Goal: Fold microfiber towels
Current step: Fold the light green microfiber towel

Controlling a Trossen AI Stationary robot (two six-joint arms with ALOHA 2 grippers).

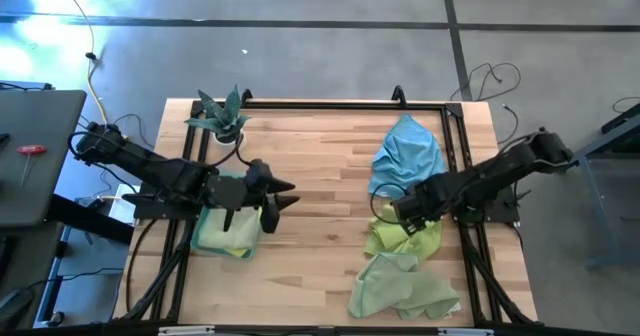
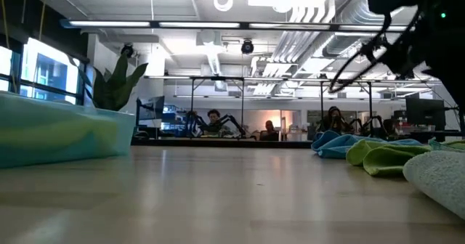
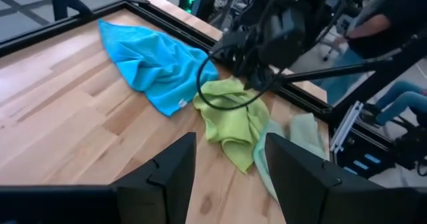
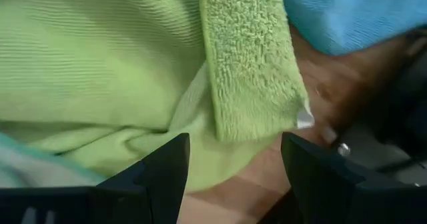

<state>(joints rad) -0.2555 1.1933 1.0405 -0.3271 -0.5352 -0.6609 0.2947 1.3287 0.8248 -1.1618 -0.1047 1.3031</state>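
My right gripper [image 1: 405, 212] points down, open, just over a crumpled bright yellow-green towel [image 1: 408, 238]; in the right wrist view its fingers stand over the towel's turned-over corner [image 4: 250, 64], nothing between them. A sky blue towel [image 1: 405, 154] lies crumpled beyond it. Nearer the front edge a pale green towel [image 1: 400, 288] is spread loosely. My left gripper [image 1: 278, 198] is raised, open and empty [image 3: 230, 174], beside a flat stack of folded towels [image 1: 225, 231] on the table's left.
A small potted plant [image 1: 222, 116] stands at the far left of the wooden table [image 1: 310, 176]. A black rail frame [image 1: 455, 146] borders the table's far and right sides. Bare wood lies between the two arms. People sit in the room behind [image 2: 214, 122].
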